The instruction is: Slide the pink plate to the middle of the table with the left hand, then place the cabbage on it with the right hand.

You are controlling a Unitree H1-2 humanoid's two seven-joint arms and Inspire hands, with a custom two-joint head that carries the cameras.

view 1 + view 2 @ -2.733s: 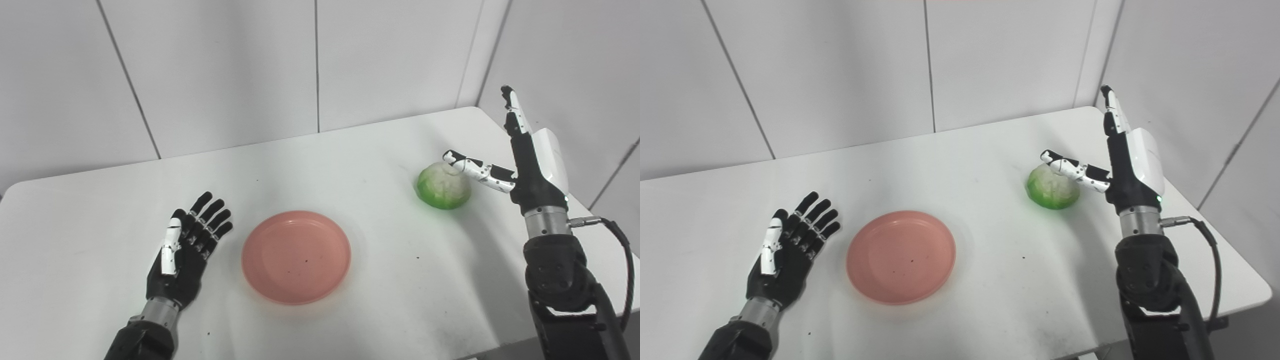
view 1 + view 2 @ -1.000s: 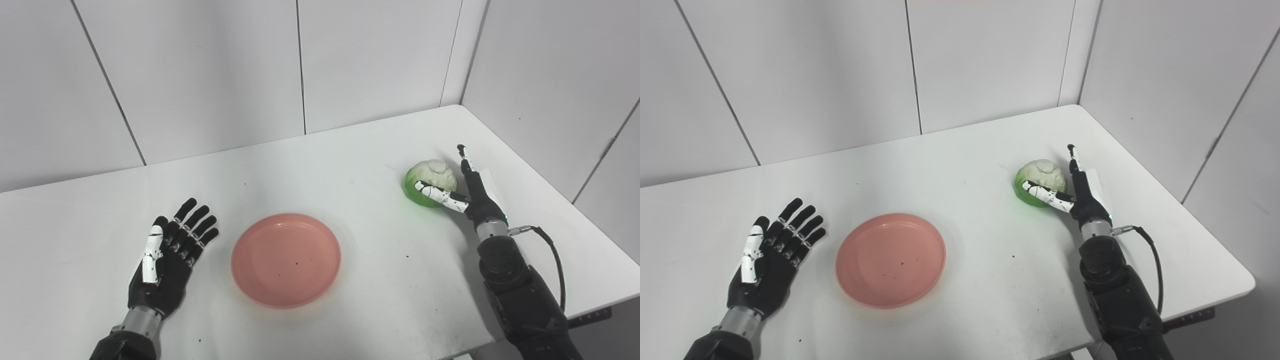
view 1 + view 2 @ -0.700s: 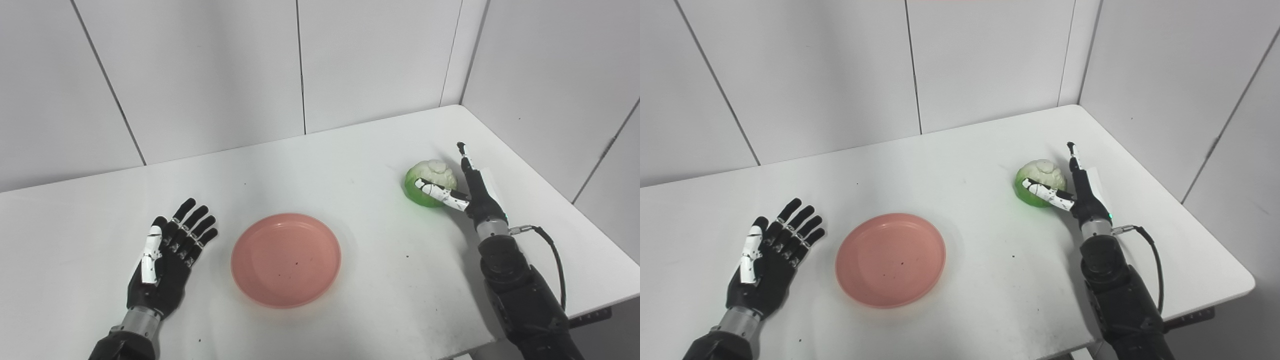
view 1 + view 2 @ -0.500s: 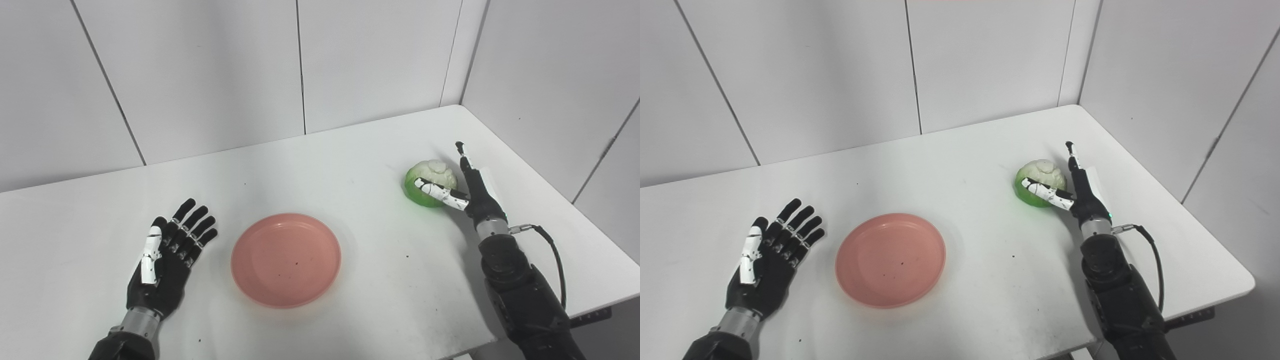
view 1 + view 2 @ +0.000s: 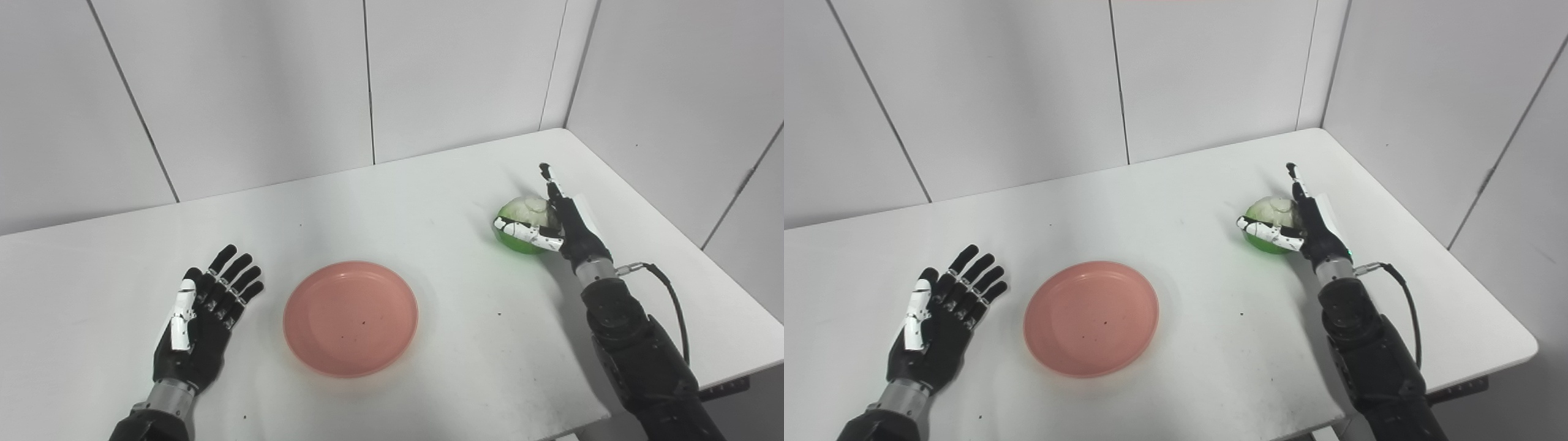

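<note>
Right hand (image 5: 566, 223) is set against the right side of the cabbage (image 5: 519, 223), thumb wrapped across its near face, fingers extended upright behind it; contact is evident, but a closed grasp cannot be confirmed. Cabbage sits on the table (image 5: 429, 184) at far right. Left hand (image 5: 199, 321) lies flat, fingers spread, holding nothing, just left of the plate (image 5: 350, 317). Plate stands mid-table, well apart from the cabbage, with bare tabletop between them.

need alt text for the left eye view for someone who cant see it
The right robot hand cups a green cabbage on the right of a white table, fingers not closed. A pink plate, with nothing on it, sits mid-table; the left robot hand lies open beside it.
</note>
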